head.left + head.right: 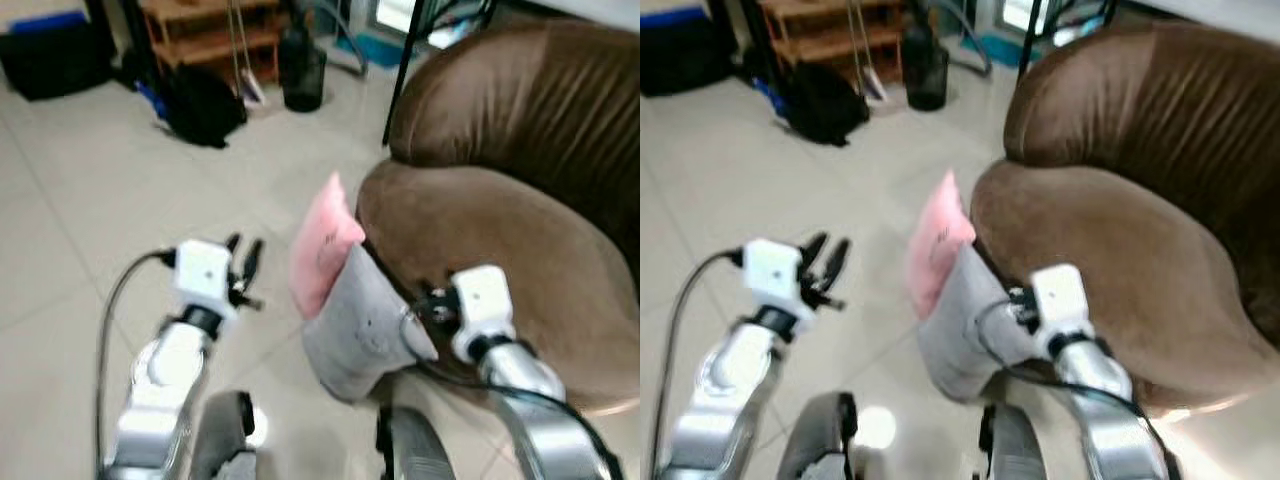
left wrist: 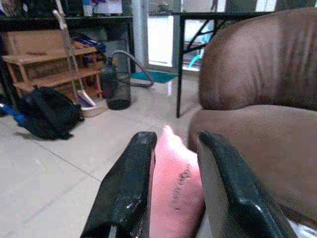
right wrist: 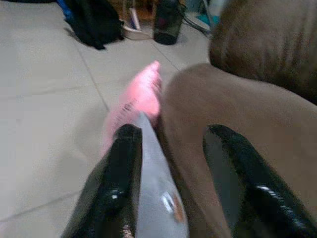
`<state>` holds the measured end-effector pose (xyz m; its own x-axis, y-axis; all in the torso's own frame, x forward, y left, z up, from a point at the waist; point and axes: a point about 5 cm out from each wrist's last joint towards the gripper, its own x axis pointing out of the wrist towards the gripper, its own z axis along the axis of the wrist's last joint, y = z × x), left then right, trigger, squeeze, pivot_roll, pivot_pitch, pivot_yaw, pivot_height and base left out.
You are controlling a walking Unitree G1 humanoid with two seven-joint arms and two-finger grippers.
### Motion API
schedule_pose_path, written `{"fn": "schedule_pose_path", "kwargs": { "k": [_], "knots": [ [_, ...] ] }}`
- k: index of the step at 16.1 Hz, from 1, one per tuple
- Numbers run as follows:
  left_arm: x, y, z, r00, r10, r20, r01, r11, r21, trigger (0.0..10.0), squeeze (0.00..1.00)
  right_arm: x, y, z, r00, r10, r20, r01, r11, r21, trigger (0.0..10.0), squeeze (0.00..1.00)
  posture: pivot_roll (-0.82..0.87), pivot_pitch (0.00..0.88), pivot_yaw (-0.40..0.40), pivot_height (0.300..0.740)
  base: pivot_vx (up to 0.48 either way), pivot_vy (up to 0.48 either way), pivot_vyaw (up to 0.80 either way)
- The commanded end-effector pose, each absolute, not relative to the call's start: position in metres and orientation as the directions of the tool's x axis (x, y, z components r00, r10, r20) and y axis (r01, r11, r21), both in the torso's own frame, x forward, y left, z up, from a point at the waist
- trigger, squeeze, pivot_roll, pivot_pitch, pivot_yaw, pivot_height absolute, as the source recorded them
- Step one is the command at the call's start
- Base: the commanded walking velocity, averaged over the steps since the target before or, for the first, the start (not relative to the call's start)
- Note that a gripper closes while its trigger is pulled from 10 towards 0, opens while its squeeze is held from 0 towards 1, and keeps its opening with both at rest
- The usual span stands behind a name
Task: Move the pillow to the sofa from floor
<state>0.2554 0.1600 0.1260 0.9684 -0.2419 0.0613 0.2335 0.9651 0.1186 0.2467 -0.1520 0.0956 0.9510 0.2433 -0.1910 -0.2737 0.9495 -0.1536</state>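
A black backpack (image 1: 203, 103) lies on the pale tiled floor (image 1: 70, 230) in the upper left of the head view. Behind it stands a wooden shelf (image 1: 210, 30), with a broom and dustpan (image 2: 81, 96) leaning against it. Just right of the backpack sits a dark bin (image 1: 303, 75). A black-legged table (image 2: 183, 22) stands at upper centre, and a teal mat (image 2: 156, 76) lies beyond the bin.

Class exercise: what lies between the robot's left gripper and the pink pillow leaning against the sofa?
Bare tiled floor separates the left gripper from the pink pillow, seen in the left eye view.
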Motion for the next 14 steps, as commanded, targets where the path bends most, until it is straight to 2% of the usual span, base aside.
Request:
{"fn": "schedule_pose_path", "kwargs": {
  "k": [1,2,7,14],
  "knots": [
    [0.253,0.165,0.121,0.974,-0.221,0.042,0.214,0.967,0.14,10.0,0.09,0.246,-0.148,0.091,0.942,0.256,-0.215,-0.297,0.937,-0.185,10.0,1.0,-0.03,0.046,-0.018,0.585,0.0,0.0,0.0],
    [0.253,0.164,0.121,0.972,-0.23,0.039,0.221,0.963,0.155,10.0,0.04,0.248,-0.152,0.087,0.945,0.218,-0.245,-0.275,0.934,-0.227,10.0,0.0,-0.03,0.046,-0.018,0.585,0.0,0.0,0.0],
    [0.253,0.163,0.119,0.97,-0.241,0.032,0.233,0.959,0.16,10.0,0.02,0.249,-0.152,0.086,0.942,0.231,-0.243,-0.287,0.931,-0.227,10.0,0.0,-0.03,0.045,-0.014,0.585,0.0,0.0,0.0],
    [0.253,0.162,0.12,0.967,-0.252,0.041,0.242,0.956,0.164,10.0,0.03,0.249,-0.154,0.077,0.942,0.226,-0.25,-0.279,0.939,-0.203,10.0,0.0,-0.03,0.045,-0.017,0.585,0.339,0.0,0.0]
  ]
}}
